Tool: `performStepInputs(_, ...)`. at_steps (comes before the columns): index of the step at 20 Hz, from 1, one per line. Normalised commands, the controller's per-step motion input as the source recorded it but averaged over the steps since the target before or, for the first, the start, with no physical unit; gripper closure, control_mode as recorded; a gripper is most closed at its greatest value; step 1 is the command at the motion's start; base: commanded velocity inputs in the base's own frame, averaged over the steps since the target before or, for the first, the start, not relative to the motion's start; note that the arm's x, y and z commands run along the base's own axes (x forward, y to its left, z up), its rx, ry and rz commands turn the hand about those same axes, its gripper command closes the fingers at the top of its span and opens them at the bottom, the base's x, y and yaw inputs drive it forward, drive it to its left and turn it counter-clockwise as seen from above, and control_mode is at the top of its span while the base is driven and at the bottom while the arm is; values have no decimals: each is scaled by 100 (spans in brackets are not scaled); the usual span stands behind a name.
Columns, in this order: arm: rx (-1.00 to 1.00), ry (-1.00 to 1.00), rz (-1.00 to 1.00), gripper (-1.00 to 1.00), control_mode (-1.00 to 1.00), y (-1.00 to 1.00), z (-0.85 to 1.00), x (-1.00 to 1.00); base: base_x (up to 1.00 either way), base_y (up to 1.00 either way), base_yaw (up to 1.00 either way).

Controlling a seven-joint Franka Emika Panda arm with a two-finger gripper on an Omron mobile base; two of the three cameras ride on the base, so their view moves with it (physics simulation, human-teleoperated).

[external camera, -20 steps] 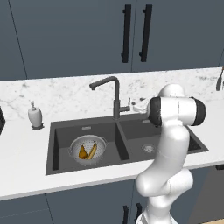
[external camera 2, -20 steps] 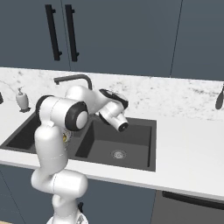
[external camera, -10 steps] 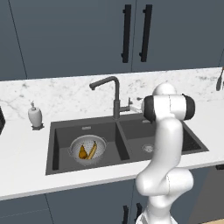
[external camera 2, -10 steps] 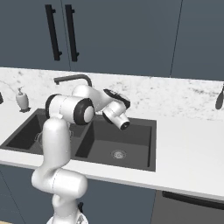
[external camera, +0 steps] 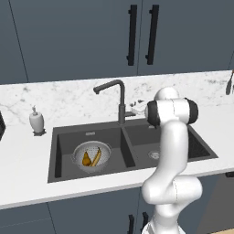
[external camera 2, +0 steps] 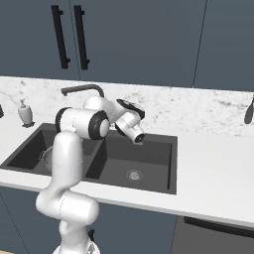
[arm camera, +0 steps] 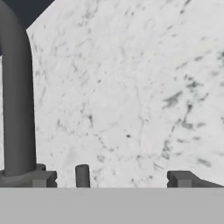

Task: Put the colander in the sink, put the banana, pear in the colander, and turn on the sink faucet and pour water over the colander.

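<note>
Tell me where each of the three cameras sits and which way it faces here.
Left base view: behind the arm to its left, looking forward and down at the sink, where the colander holds the banana and pear; the white arm rises at lower right.
Right base view: behind to its right, facing the same sink; the arm rises at lower left, the hand over the right basin.
Hand view: on the hand, facing the marble backsplash behind the sink faucet; open fingertips at the bottom.
Both base views share sink, faucet and soap dispenser.

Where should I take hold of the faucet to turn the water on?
Grip the small side lever at the base of the faucet, coming from its right side, where the open gripper already hangs. The lever juts out sideways toward the arm, so the fingers can likely straddle it; the tall post offers nothing to turn.
</note>
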Motion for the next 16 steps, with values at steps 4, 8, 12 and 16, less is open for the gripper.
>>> performStepInputs(4,3,1,0,-100,-100,4,-24,40,0,0,0)
performStepInputs(8,5,6,0,-100,-100,0,-49,34,0,0,0)
performStepInputs(12,5,6,0,-100,-100,0,-48,36,0,0,0)
performStepInputs(16,3,1,0,100,-100,0,-34,27,0,0,0)
